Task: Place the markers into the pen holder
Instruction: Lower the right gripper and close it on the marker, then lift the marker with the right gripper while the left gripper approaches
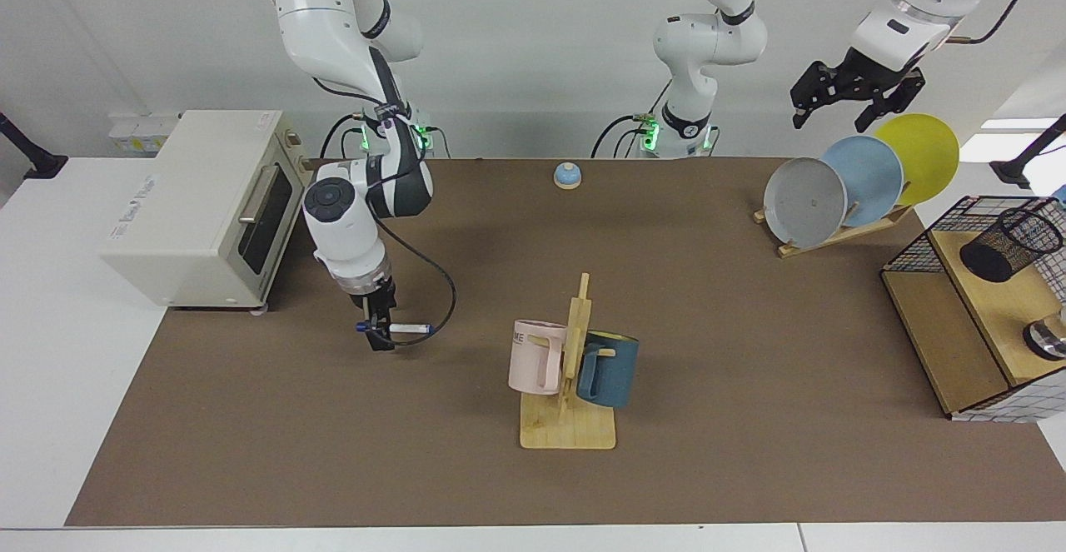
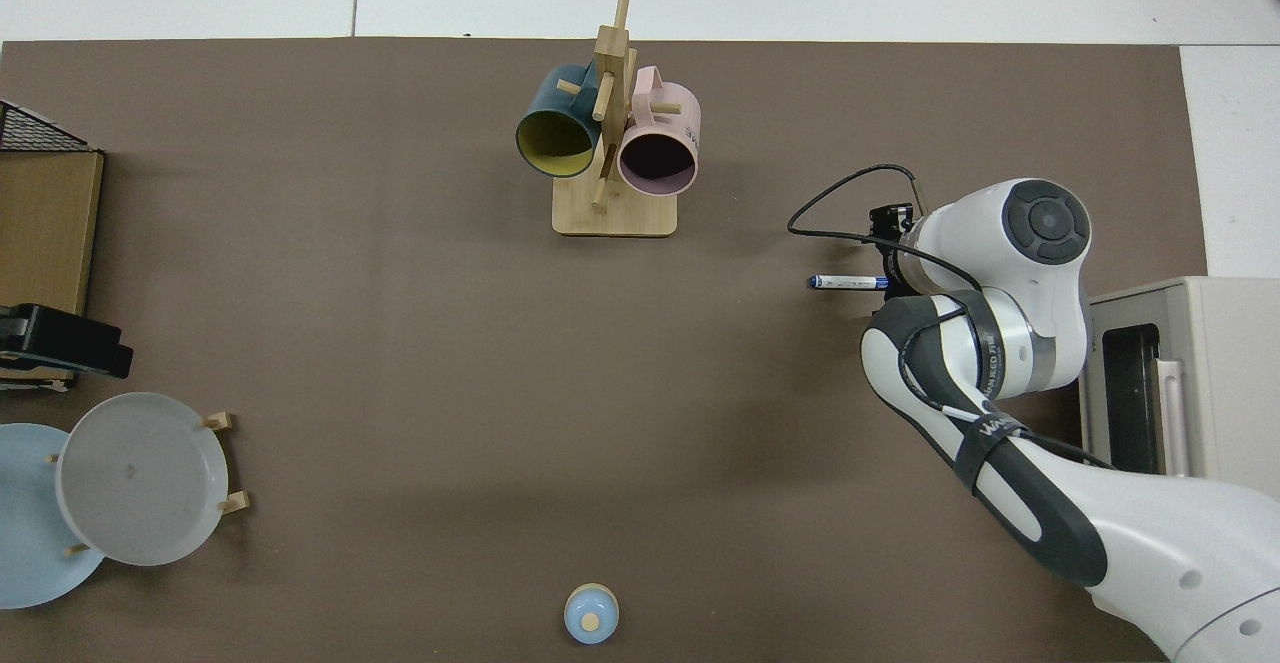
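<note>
In the facing view the right gripper (image 1: 379, 337) points down at the mat (image 1: 333, 435), its fingers open around the marker (image 1: 400, 329) near one end, and the marker lies level and sticks out sideways from the gripper toward the mug rack (image 1: 570, 369). The toaster oven (image 1: 200, 202) stands close behind the gripper, on its far side from the rack. The left gripper (image 1: 841, 106) waits high in the air above the plate rack (image 1: 841, 198), its fingers spread apart and holding nothing. The pen holder (image 1: 1009, 244) lies tilted on the wooden shelf (image 1: 991, 302) inside the wire basket (image 1: 920, 240), below the left gripper and well apart from the marker. In the top view the right gripper (image 2: 889, 268) is mostly hidden under its own wrist; the marker (image 2: 845, 282) juts out from beneath it, level, its free tip toward the open mat (image 2: 400, 343), with the mug rack (image 2: 612, 143) near. The left gripper (image 2: 60, 341) shows only as a dark block at the frame's edge beside the plate rack (image 2: 140, 478); the pen holder is out of this view.
</note>
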Robot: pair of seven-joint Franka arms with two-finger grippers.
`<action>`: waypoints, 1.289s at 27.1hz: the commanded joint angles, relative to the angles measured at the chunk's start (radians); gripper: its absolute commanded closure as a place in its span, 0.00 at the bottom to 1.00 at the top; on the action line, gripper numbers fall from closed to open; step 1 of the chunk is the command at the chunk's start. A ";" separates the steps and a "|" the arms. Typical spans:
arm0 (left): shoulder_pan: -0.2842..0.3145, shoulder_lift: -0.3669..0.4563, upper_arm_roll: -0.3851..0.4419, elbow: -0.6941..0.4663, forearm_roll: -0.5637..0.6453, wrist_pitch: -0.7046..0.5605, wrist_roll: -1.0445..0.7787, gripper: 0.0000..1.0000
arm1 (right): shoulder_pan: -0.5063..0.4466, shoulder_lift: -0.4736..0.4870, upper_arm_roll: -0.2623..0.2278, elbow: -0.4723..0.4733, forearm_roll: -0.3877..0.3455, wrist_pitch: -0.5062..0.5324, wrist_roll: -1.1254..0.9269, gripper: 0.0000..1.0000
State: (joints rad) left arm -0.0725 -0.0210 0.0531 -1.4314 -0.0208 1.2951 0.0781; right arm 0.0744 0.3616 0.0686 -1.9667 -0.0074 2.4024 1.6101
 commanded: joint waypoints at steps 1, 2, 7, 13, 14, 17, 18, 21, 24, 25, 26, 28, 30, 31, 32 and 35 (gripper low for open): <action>0.000 -0.025 0.001 -0.027 0.010 -0.002 -0.004 0.00 | -0.018 -0.006 0.005 -0.023 0.006 0.034 -0.052 0.07; 0.000 -0.025 0.001 -0.027 0.012 -0.003 -0.006 0.00 | -0.018 -0.006 0.005 -0.023 0.006 0.034 -0.055 0.11; 0.002 -0.025 0.002 -0.027 0.012 -0.002 0.002 0.00 | -0.018 0.004 0.005 -0.023 0.004 0.037 -0.056 0.28; 0.002 -0.025 0.002 -0.027 0.010 -0.002 0.002 0.00 | -0.018 0.005 0.004 -0.024 0.006 0.043 -0.055 0.48; 0.002 -0.025 0.002 -0.027 0.010 -0.002 0.002 0.00 | -0.018 0.005 0.004 -0.024 0.006 0.041 -0.055 0.55; 0.002 -0.025 0.002 -0.027 0.012 -0.002 0.002 0.00 | -0.018 0.005 0.004 -0.024 0.006 0.043 -0.056 0.79; 0.002 -0.025 0.002 -0.027 0.010 -0.002 0.000 0.00 | -0.018 0.005 0.005 -0.024 0.004 0.043 -0.055 0.86; 0.002 -0.025 0.002 -0.027 0.010 -0.002 0.002 0.00 | -0.018 0.005 0.004 -0.023 0.004 0.043 -0.055 0.98; 0.002 -0.025 0.002 -0.027 0.010 -0.002 -0.001 0.00 | -0.018 0.010 0.004 -0.018 0.004 0.043 -0.056 1.00; 0.002 -0.025 0.002 -0.027 0.010 -0.002 -0.003 0.00 | -0.018 0.011 0.004 -0.015 0.004 0.041 -0.055 1.00; 0.002 -0.025 0.002 -0.027 0.010 -0.002 -0.004 0.00 | -0.018 0.011 0.004 -0.014 0.004 0.041 -0.055 1.00; 0.000 -0.025 0.002 -0.027 0.010 -0.002 -0.009 0.00 | -0.015 0.008 0.004 -0.008 0.004 0.041 -0.053 1.00; 0.000 -0.025 0.002 -0.027 0.012 -0.002 -0.011 0.00 | -0.015 -0.004 0.005 -0.001 0.004 0.031 -0.055 1.00; 0.000 -0.025 0.002 -0.027 0.010 -0.002 -0.011 0.00 | -0.015 -0.012 0.004 0.000 0.004 0.023 -0.055 1.00; 0.000 -0.025 0.002 -0.027 0.012 -0.002 -0.009 0.00 | -0.015 -0.024 0.004 0.000 0.004 0.012 -0.055 1.00; 0.000 -0.023 0.002 -0.027 0.010 -0.002 -0.006 0.00 | -0.016 -0.068 0.004 0.003 0.000 -0.043 -0.067 1.00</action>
State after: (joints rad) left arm -0.0725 -0.0227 0.0549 -1.4328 -0.0208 1.2951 0.0775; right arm 0.0702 0.3582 0.0662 -1.9624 -0.0075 2.4129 1.5806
